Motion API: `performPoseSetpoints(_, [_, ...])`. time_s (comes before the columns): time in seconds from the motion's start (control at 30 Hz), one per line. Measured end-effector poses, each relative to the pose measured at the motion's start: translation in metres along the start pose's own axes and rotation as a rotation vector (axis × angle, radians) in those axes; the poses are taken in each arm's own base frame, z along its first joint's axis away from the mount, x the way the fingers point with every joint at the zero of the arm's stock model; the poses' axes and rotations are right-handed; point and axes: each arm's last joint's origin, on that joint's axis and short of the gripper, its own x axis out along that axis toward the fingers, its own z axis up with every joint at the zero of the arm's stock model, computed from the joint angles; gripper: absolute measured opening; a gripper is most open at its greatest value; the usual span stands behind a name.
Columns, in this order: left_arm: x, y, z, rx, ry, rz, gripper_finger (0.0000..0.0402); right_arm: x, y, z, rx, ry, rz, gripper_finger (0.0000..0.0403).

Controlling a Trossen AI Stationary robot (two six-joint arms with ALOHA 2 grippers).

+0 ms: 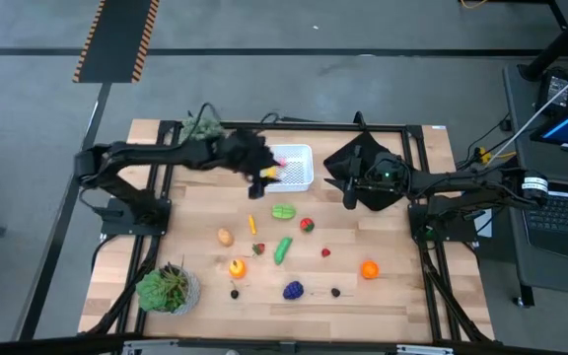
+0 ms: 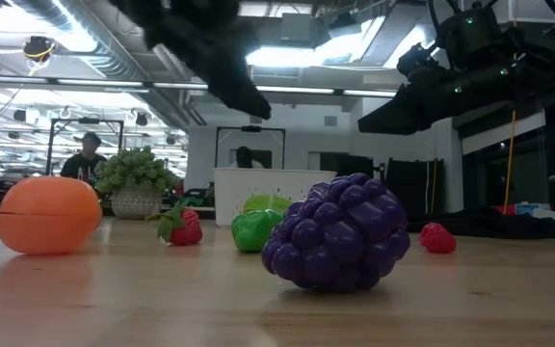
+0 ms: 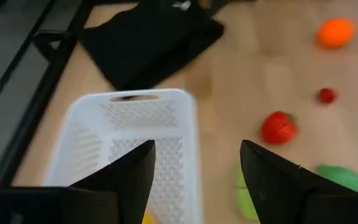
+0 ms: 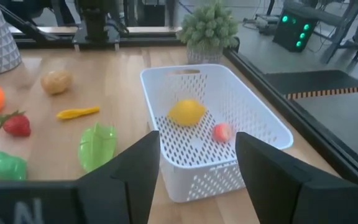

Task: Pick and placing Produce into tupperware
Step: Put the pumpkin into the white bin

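The white tub (image 1: 294,168) stands near the table's far edge; a yellow lemon (image 4: 186,112) and a small red piece (image 4: 222,132) lie in it. My left gripper (image 3: 197,149) hovers open over the tub's (image 3: 129,143) left end (image 1: 261,176) and holds nothing. My right gripper (image 4: 197,140) is open too, above the black cloth (image 1: 363,170) just right of the tub (image 4: 216,118), fingers toward it. Loose produce rests on the table nearer the front: a green leafy piece (image 1: 283,211), a tomato (image 1: 307,225), a potato (image 1: 225,236), an orange (image 1: 369,268) and purple grapes (image 1: 293,290).
One potted plant (image 1: 169,288) stands at the near left corner and another (image 1: 201,125) at the far left, behind the left arm. A green cucumber (image 1: 282,249), a strawberry (image 1: 257,248) and small dark pieces (image 1: 335,291) dot the near half. A black frame (image 1: 417,197) rims the table.
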Motion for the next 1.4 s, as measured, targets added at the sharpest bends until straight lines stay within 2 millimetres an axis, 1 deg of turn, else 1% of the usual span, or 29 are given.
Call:
performPoseSetpoints(0.1, [-0.015,-0.013,-0.017,-0.023,-0.067,0.004,0.0228,0.000,0.000,0.000,-0.001,0.002,0.000,0.0212])
performPoseSetpoints(0.2, [-0.035,-0.022,-0.031,-0.023,-0.130,0.018,0.0229,0.000,0.000,-0.001,-0.004,0.004,0.001,0.0212])
performPoseSetpoints(0.3, [-0.055,-0.026,-0.043,-0.039,-0.163,0.070,0.0229,0.000,0.000,0.000,-0.009,-0.003,0.001,0.0212])
performPoseSetpoints(0.43, [-0.082,-0.030,-0.052,-0.029,-0.247,0.105,0.0225,0.000,0.000,0.000,-0.011,-0.006,0.000,0.0212])
performPoseSetpoints(0.57, [-0.097,-0.037,-0.073,-0.025,-0.282,0.105,0.0225,0.000,0.000,0.001,-0.012,-0.010,0.000,0.0212])
performPoseSetpoints(0.67, [-0.101,-0.044,-0.090,-0.012,-0.298,0.049,0.0229,0.000,0.000,0.001,-0.011,-0.011,0.000,0.0212])
performPoseSetpoints(0.77, [-0.100,-0.054,-0.103,0.009,-0.319,-0.032,0.0228,0.000,0.000,0.001,0.015,-0.009,0.001,0.0212])
performPoseSetpoints(0.87, [-0.097,-0.061,-0.111,0.021,-0.330,-0.070,0.0224,0.000,0.000,-0.001,0.066,0.004,0.001,0.0212])
performPoseSetpoints(0.97, [-0.094,-0.067,-0.117,0.025,-0.333,-0.102,0.0225,0.000,0.000,-0.003,0.062,0.028,0.003,0.0212])
performPoseSetpoints(1.13, [-0.092,-0.074,-0.121,0.035,-0.323,-0.129,0.0229,0.000,0.001,-0.007,0.057,0.076,0.009,0.0212])
performPoseSetpoints(1.23, [-0.092,-0.078,-0.120,0.043,-0.325,-0.150,0.0226,0.001,0.003,-0.010,0.010,0.165,0.066,0.0212])
performPoseSetpoints(1.4, [-0.092,-0.081,-0.120,0.051,-0.327,-0.169,0.0224,0.003,0.013,0.002,-0.008,0.291,0.143,0.0212])
